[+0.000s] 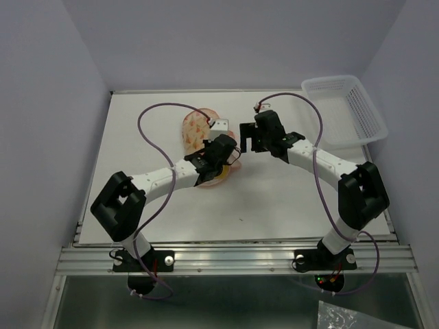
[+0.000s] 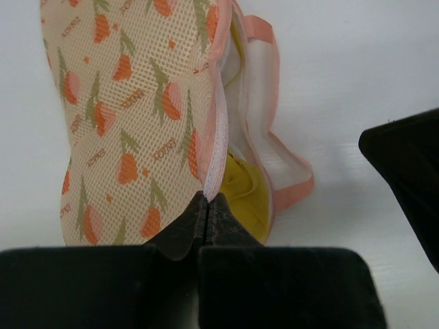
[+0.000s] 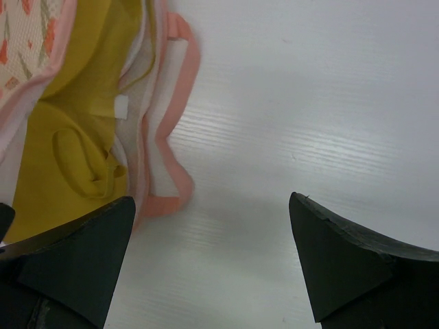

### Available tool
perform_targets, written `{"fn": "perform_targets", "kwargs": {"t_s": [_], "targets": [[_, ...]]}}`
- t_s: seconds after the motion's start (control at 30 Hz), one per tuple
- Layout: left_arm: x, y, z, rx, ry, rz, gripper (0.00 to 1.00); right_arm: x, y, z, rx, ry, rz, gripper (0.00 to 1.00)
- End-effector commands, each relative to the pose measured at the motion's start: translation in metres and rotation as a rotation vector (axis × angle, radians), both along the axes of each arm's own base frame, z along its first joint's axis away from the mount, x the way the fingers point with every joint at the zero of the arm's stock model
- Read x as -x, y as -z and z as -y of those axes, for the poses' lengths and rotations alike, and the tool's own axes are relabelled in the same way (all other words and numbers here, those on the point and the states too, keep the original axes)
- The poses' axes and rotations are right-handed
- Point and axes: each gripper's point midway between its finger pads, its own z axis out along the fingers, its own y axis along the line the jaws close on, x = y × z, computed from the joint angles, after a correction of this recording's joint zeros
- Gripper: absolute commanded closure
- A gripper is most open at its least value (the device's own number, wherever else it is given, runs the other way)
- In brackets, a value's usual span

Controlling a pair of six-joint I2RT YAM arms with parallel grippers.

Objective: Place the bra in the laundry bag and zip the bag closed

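Bra lies inside the laundry bag, its yellow showing through the unzipped side seam. The bag rests on the counter, long axis running away from the arm bases. Left gripper, pressed together, pinches the white zip edge of the printed top flap at its near end. Right gripper, spread wide and holding nothing, hovers just right of the open seam. The left arm is nearer; zipping appears not yet done.
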Motion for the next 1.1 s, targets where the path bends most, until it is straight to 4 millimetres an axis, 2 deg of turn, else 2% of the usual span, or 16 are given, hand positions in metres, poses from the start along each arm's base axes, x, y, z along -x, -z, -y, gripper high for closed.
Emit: {"fn": "perform_targets", "kwargs": {"t_s": [0.0,0.03,0.1,0.17,0.27,0.33,0.37,0.43,0.47,0.57,0.6,0.7,0.83,0.93,0.97,1.07], "targets": [[-0.001,0.001,0.016,-0.044,0.015,-0.004,1.0,-0.014,-0.027,0.03,-0.051,0.183,0.09,0.0],[-0.001,0.001,0.024,-0.032,0.028,-0.011,1.0,-0.013,-0.027,0.037,-0.052,0.201,0.089,0.0],[0.001,0.016,0.032,-0.038,0.041,-0.054,0.82,-0.012,-0.026,0.042,-0.058,0.218,0.085,0.0],[0.001,0.024,0.042,-0.038,0.052,-0.076,0.48,-0.009,-0.023,0.045,-0.054,0.223,0.081,0.0],[0.0,0.026,0.049,-0.019,0.055,-0.091,0.44,-0.004,-0.019,0.048,-0.05,0.227,0.073,0.0],[0.001,0.023,0.056,0.008,0.071,-0.1,0.22,-0.002,-0.018,0.049,-0.052,0.229,0.07,0.0],[0.003,0.02,0.061,0.033,0.087,-0.106,0.18,0.0,-0.016,0.05,-0.051,0.232,0.067,0.0],[0.005,0.006,0.065,0.078,0.099,-0.093,0.14,-0.001,-0.018,0.054,-0.057,0.242,0.07,0.0],[0.006,-0.009,0.068,0.122,0.112,-0.073,0.06,0.0,-0.018,0.053,-0.061,0.24,0.069,0.0],[0.011,-0.031,0.067,0.181,0.126,-0.036,0.06,0.002,-0.018,0.053,-0.062,0.234,0.066,0.0],[0.013,-0.051,0.064,0.217,0.128,0.0,0.01,0.004,-0.017,0.052,-0.065,0.223,0.06,0.0],[0.017,-0.072,0.042,0.246,0.077,0.048,0.01,0.01,-0.016,0.04,-0.088,0.147,0.04,0.0],[0.016,-0.078,-0.003,0.299,-0.036,0.056,0.01,0.021,-0.016,0.008,-0.172,-0.037,0.006,0.0],[0.013,-0.07,-0.051,0.343,-0.162,0.056,0.01,0.031,-0.02,-0.015,-0.25,-0.168,-0.014,0.0],[0.015,-0.057,-0.066,0.34,-0.199,0.039,0.01,0.035,-0.022,-0.025,-0.258,-0.201,-0.016,0.0],[0.013,-0.049,-0.114,0.375,-0.342,0.04,0.01,0.042,-0.013,-0.045,-0.211,-0.274,-0.034,0.0]]}}
